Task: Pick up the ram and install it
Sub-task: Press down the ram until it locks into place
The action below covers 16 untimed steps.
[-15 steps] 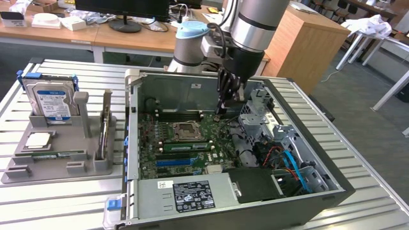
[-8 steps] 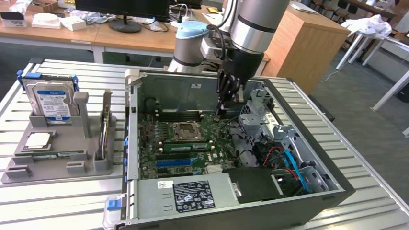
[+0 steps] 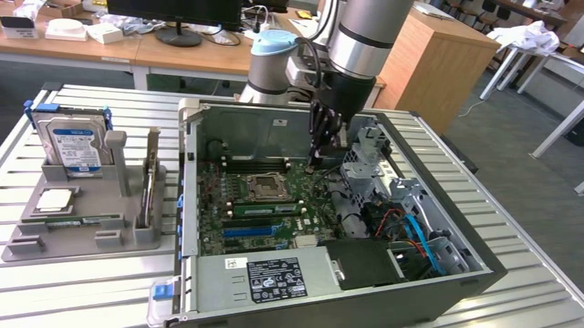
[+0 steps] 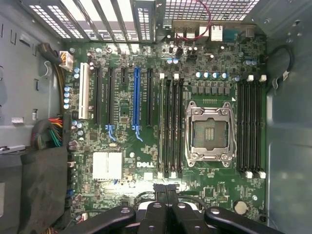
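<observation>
Inside the open case, the gripper (image 3: 315,160) hangs clenched, apparently empty, over the motherboard (image 3: 273,229). The ram (image 3: 264,208) sits in a slot just near of the processor socket (image 3: 267,186), toward the exterior view's left of the fingertips. Installing seems under way, and seating calls for a straight downward press. The wrist view looks squarely down the slots, while the exterior view shows the gripper's height.

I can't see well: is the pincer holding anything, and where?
Nothing seems held: the pincer is shut on itself above the motherboard.
</observation>
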{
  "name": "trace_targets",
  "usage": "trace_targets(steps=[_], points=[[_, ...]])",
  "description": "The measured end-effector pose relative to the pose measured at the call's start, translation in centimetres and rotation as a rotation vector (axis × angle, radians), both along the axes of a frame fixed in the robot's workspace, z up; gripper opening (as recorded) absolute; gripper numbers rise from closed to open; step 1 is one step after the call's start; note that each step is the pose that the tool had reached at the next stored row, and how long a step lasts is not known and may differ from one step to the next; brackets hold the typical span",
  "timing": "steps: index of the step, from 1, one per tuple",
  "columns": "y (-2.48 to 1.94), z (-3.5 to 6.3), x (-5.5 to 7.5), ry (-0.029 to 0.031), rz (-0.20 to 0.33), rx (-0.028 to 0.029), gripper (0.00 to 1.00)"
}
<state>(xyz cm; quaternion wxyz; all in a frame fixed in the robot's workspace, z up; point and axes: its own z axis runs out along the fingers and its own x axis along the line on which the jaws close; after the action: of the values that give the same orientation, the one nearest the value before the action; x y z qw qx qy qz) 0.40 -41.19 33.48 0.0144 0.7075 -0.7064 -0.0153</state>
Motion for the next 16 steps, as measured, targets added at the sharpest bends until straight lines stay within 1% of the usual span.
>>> trace_targets(steps=[16], points=[[0.00,-0.63,0.00,0.0000,0.000,0.0000,0.10]])
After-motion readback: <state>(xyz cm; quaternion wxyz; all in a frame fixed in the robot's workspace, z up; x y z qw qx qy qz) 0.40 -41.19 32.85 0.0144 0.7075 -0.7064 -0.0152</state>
